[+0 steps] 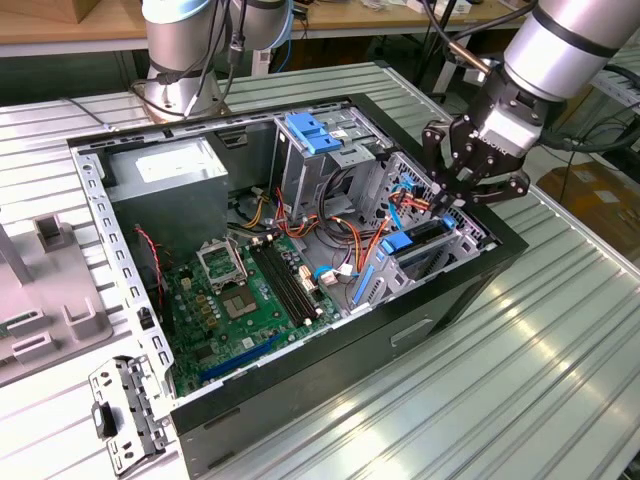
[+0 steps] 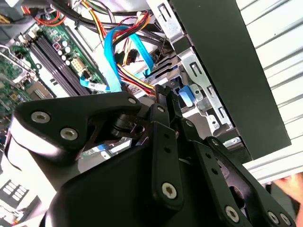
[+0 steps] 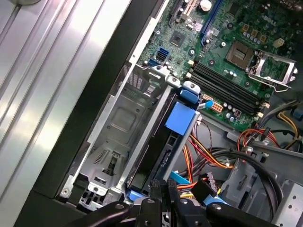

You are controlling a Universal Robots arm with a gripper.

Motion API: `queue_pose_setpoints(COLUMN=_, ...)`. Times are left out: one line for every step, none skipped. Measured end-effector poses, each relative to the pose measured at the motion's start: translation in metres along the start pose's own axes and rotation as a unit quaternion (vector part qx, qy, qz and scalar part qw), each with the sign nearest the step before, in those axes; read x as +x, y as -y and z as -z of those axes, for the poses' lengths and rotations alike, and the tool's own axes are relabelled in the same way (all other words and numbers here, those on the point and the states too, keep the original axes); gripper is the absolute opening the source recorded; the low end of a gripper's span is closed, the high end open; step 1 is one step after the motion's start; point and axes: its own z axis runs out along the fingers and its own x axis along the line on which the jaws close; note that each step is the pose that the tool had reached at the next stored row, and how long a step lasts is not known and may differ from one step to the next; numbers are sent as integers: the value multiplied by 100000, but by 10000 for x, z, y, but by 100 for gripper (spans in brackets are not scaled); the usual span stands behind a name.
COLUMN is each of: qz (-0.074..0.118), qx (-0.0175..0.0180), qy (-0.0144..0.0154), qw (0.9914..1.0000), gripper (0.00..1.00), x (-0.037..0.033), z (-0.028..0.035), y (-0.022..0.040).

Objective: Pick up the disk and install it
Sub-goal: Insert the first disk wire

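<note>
My gripper (image 1: 462,192) is down over the drive cage at the front corner of the open computer case (image 1: 300,385), fingers drawn together, and whether they pinch anything I cannot tell. The disk (image 3: 158,156) sits edge-up in its slot beside the metal cage (image 3: 116,125), blue rail (image 3: 182,119) showing along its top, so it looks mostly seated. To finish this well, I judge, press straight along the slot, no twisting, until the rail clicks home. Watch the clutter: orange and yellow wires (image 3: 208,153) and a light-blue ribbon cable (image 2: 111,52) crowd right beside the bay, the motherboard (image 1: 245,300) lies just beyond, and the grey power-supply box (image 1: 165,180) sits at the far corner
</note>
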Motion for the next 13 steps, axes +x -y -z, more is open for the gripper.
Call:
queue_pose_setpoints(qz=-595, qx=52, qy=7, qw=99998, gripper=17, x=0, z=-1, y=0)
queue_pose_setpoints(qz=-1218, qx=108, qy=18, qw=99993, gripper=17, x=0, z=-2, y=0)
queue_pose_setpoints(qz=-2157, qx=191, qy=30, qw=99977, gripper=17, x=0, z=-3, y=0)
queue_pose_setpoints(qz=-2812, qx=246, qy=41, qw=99960, gripper=17, x=-1, z=-3, y=-4)
queue_pose_setpoints(qz=-3081, qx=273, qy=51, qw=99952, gripper=17, x=-3, z=-4, y=-10)
queue_pose_setpoints(qz=-3204, qx=289, qy=54, qw=99948, gripper=17, x=-8, z=-5, y=-18)
queue_pose_setpoints(qz=-3367, qx=305, qy=64, qw=99943, gripper=17, x=-15, z=-6, y=-34)
queue_pose_setpoints(qz=-3511, qx=317, qy=64, qw=99938, gripper=17, x=-21, z=-7, y=-47)
queue_pose_setpoints(qz=-3613, qx=327, qy=66, qw=99934, gripper=17, x=-25, z=-8, y=-55)
queue_pose_setpoints(qz=-3729, qx=337, qy=67, qw=99930, gripper=17, x=-30, z=-9, y=-65)
queue_pose_setpoints(qz=-3828, qx=343, qy=66, qw=99926, gripper=17, x=-34, z=-9, y=-74)
queue_pose_setpoints(qz=-3936, qx=354, qy=68, qw=99922, gripper=17, x=-38, z=-11, y=-83)
queue_pose_setpoints(qz=-4126, qx=374, qy=76, qw=99914, gripper=17, x=-40, z=-14, y=-90)
